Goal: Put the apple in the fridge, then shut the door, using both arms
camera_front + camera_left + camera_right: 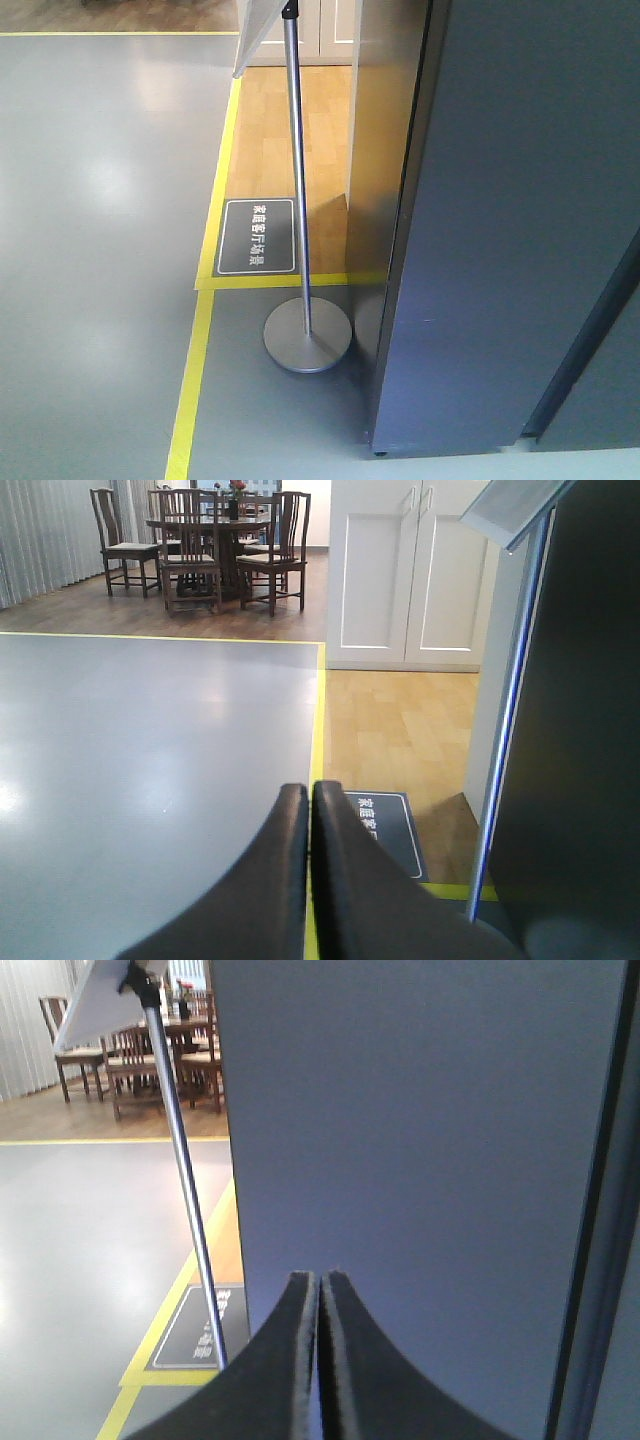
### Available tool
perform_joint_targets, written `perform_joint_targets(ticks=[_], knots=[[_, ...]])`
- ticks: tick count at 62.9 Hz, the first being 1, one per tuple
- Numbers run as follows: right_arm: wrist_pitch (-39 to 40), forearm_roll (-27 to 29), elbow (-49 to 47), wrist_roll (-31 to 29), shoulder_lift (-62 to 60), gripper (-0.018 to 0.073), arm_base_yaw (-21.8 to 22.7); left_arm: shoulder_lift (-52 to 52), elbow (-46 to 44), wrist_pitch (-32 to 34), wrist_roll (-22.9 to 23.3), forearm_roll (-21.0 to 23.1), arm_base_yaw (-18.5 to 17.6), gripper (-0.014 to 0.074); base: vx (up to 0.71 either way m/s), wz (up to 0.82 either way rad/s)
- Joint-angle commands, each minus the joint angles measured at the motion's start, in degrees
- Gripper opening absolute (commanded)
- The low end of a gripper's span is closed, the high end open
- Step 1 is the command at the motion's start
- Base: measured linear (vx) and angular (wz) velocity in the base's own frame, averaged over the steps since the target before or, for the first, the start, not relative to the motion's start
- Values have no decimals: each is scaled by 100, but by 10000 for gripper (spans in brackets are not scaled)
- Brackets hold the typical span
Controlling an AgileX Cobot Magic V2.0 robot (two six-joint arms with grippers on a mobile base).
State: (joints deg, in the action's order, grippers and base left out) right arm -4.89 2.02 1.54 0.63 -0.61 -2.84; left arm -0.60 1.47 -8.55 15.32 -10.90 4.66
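Metal sign stand (300,200) on round base (307,336); dark floor placard (258,237) beside yellow floor tape (190,390); wooden dining table with chairs (215,540); white cabinet doors (405,575).

The fridge (500,230) is tall and dark grey, and it stands upright on the grey floor at the right side of the front view, with only its plain outer faces showing. The door (420,1160) is shut, a flat dark grey panel with a narrow dark vertical seam at its right edge. The apple is not visible in any view.
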Motion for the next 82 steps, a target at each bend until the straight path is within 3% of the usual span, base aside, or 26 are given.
perform_joint_targets(ticks=[1, 82], knots=[[613, -81, 93, -63, -105, -3, -5, -88, 163, 361, 22, 11, -27, -8, 0, 0], [831, -75, 87, -63, -105, -3, -5, -88, 163, 341, 22, 11, -27, -8, 0, 0]])
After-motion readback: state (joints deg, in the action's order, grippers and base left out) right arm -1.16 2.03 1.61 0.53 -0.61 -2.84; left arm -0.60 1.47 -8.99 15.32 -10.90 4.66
